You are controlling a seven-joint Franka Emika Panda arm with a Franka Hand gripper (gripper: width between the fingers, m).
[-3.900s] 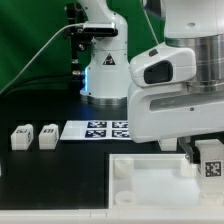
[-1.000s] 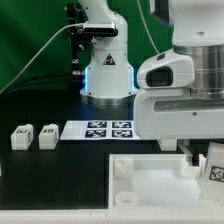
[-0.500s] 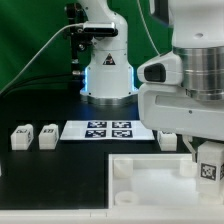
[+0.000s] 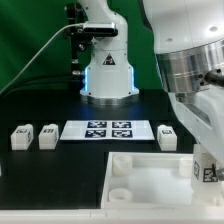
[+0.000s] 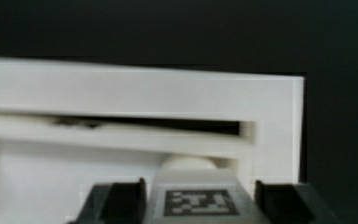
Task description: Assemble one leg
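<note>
The gripper is closed on one leg, which it pinches between its two dark fingers. In the wrist view the leg's face with the black-and-white tag is turned to the camera. In the exterior view the same gripper hangs low at the exterior view's right, and the held leg shows a tag face toward that camera. Its long axis seems about upright, but only a part of it is visible, so I cannot say this for sure. This leg is at the right-hand end of the big white tray-like part, near a corner socket. I cannot tell if it touches the part. Another corner socket is seen at the part's far left. Behind the part lies one marker board. Just beside its right end one more leg lies on the black table. Two legs lie side by side to the left of the board. In all there are four legs, one tray-like part and one board.
</note>
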